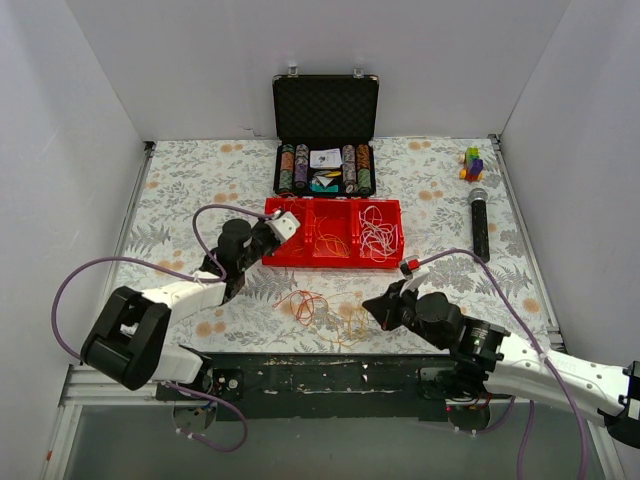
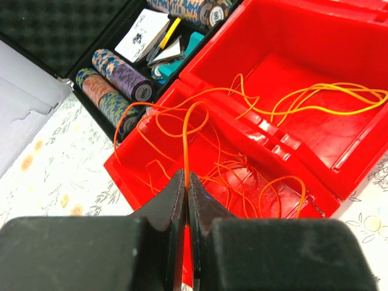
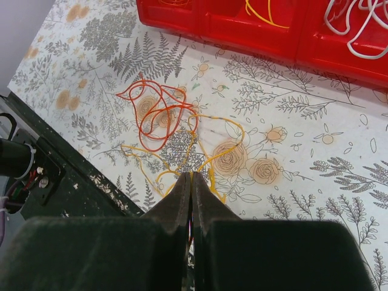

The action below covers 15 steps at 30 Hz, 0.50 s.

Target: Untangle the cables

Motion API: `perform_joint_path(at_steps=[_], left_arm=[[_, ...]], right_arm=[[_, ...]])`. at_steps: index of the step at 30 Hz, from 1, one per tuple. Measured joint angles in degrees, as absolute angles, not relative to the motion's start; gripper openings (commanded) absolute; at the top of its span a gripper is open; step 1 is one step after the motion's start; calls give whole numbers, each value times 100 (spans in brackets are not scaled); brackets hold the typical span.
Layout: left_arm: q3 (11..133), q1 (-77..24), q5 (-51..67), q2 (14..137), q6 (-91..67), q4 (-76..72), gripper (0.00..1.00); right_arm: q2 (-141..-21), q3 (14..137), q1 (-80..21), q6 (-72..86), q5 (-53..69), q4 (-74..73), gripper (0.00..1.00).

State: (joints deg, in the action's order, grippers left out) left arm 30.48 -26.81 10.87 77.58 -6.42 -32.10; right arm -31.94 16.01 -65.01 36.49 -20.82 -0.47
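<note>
1. Top view: the cables [image 1: 322, 312], a loose tangle of orange and yellow, lie on the counter [image 1: 180, 200] near its front edge. They are between the two arms and just in front of the red tray [image 1: 340, 262]. The left pincer [image 1: 272, 238] is over the tray's left compartment. The right pincer [image 1: 375, 312] is at the tangle's right side.
2. Left wrist: the left pincer is clamped tight on an orange wire [image 2: 186, 139] that rises from its tips. More orange loops lie in the tray, across a divider.
3. Right wrist: the right pincer is pinched closed on a yellow cable [image 3: 227, 136]. A reddish loop [image 3: 154, 115] lies just beyond it, overlapping the yellow.
</note>
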Motion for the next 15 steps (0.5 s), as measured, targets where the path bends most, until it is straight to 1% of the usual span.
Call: perform_joint_path(at_steps=[3,8,15], left_arm=[[2961,-2624,1000,7776,-676,-3229,0],[2952,-2305,781,7832,-1177,-3267,0],[2799,-2047,642,7413,-1981,-3507,0]], right_arm=[[-3138,1601,-6501,3669,-2093,-51,1],[-3096,1601,-6501,3712,-2108,-84,1],[-3168,1594,-6501,3719,-2108,-163,1]])
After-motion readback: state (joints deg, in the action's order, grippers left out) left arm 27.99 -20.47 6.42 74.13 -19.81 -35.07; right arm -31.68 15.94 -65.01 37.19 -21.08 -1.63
